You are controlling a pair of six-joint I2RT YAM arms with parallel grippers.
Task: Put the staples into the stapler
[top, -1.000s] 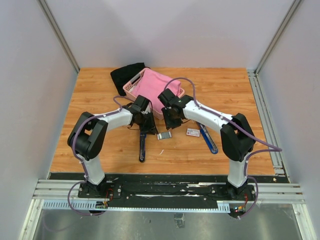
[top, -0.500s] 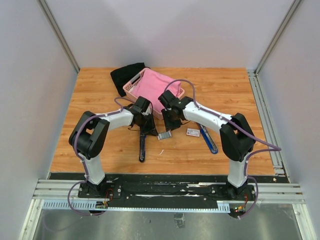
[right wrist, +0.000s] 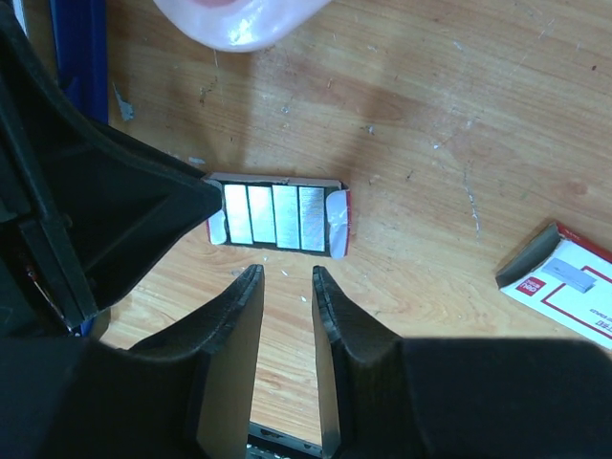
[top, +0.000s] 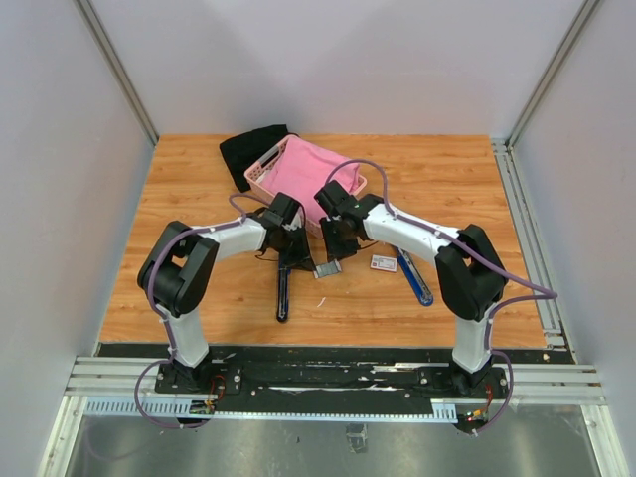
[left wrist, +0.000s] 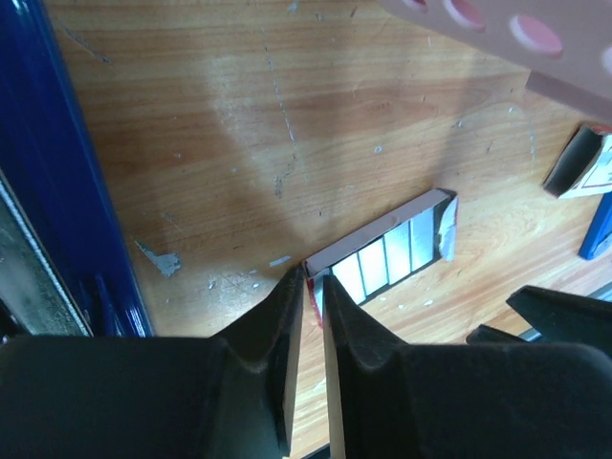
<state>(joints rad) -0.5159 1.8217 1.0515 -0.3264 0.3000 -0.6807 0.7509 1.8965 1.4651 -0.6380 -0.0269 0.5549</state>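
We see the staples (right wrist: pixel 274 217) lying in their small open tray (right wrist: pixel 339 222) on the worktop (top: pixel 199 179), at the centre of the top view, just right of the dark stapler (top: pixel 283 293). The left claw (left wrist: pixel 312 277) is closed to a thin slit on the tray's near corner (a sliver of its red edge shows between the tips). The right claw (right wrist: pixel 284 277) hangs open over bare wood just beside the tray's long side, holding nothing. Both claws crowd the tray from opposite sides. Right behind them, the pink basket (top: pixel 260 174) with its pink cloth (top: pixel 308 174) stands close, and a black cloth (top: pixel 250 149) lies at its upper left. To the right lie the white carton (top: pixel 384 262) and a long blue object (top: pixel 412 276).
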